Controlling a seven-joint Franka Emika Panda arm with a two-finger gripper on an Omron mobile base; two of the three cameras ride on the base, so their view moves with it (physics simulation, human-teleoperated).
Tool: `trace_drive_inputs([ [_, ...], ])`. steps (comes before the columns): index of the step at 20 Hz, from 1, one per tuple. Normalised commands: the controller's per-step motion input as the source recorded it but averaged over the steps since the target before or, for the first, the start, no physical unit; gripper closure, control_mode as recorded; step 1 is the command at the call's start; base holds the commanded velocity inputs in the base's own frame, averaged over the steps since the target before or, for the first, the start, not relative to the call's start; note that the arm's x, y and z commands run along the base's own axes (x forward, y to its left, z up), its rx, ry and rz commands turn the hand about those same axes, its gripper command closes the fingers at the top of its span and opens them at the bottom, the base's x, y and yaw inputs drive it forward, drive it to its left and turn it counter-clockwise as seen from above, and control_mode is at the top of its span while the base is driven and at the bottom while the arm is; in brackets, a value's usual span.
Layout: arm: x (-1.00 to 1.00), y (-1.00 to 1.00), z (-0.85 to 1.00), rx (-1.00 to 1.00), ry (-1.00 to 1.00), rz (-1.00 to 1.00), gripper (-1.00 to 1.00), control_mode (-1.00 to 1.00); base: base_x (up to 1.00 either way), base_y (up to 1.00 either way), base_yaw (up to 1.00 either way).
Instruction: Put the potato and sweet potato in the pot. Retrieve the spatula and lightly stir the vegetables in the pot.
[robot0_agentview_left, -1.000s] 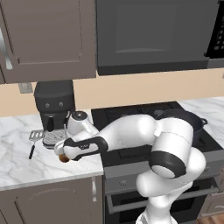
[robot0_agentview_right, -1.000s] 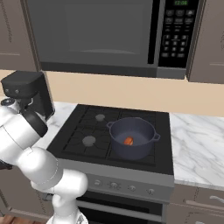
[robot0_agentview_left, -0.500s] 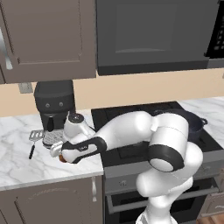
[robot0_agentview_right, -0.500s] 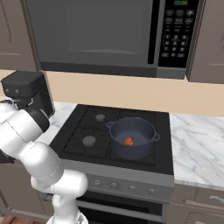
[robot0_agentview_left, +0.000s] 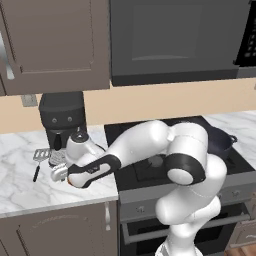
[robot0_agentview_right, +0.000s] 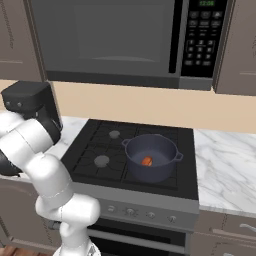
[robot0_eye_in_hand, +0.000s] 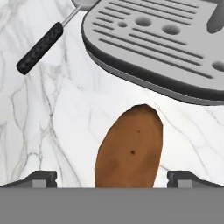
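Gripper (robot0_eye_in_hand: 112, 178): the jaws stand wide apart and hold nothing; in the hand view the two dark finger tips (robot0_eye_in_hand: 41, 178) are low at the left and right, with the potato between them but not touching them.
Arm (robot0_agentview_left: 150, 145): in the left base view it reaches from the stove side over to the marble counter (robot0_agentview_left: 20, 195) on the left, and the hand hangs low just above the counter top.
Spatula (robot0_agentview_left: 39, 161): it lies flat on the counter at the far left, slotted grey head towards the coffee machine, black handle towards the counter front; in the hand view the handle (robot0_eye_in_hand: 40, 48) lies at the upper left, near the potato but apart from it.
Coffee machine (robot0_agentview_left: 63, 117): dark, upright, at the back of the counter against the wall; its grey slotted drip tray (robot0_eye_in_hand: 162, 43) is just beyond the potato in the hand view.
Potato (robot0_eye_in_hand: 130, 148): brown, egg-shaped, lying on the white marble just in front of the drip tray, directly under the hand.
Stove (robot0_agentview_right: 100, 155): black cooktop, right of the counter.
Pot (robot0_agentview_right: 152, 157): dark blue-grey, it stands on the front right burner, well apart from the gripper.
Sweet potato (robot0_agentview_right: 147, 161): orange-red, it lies inside the pot on the bottom.
Microwave (robot0_agentview_right: 125, 40): dark, mounted above the stove.
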Motion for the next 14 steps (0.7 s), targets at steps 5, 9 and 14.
trace_drive_inputs([
  [5,0.0,0.0,-0.13,0.0,0.0,0.0,-1.0,-1.0,0.0,0.0,0.0],
  [9,0.0,0.0,-0.16,0.0,0.0,0.0,-1.0,-1.0,0.0,0.0,0.0],
  [14,0.07,0.0,-0.12,0.0,0.0,-0.06,-1.0,-1.0,0.0,0.0,0.0],
])
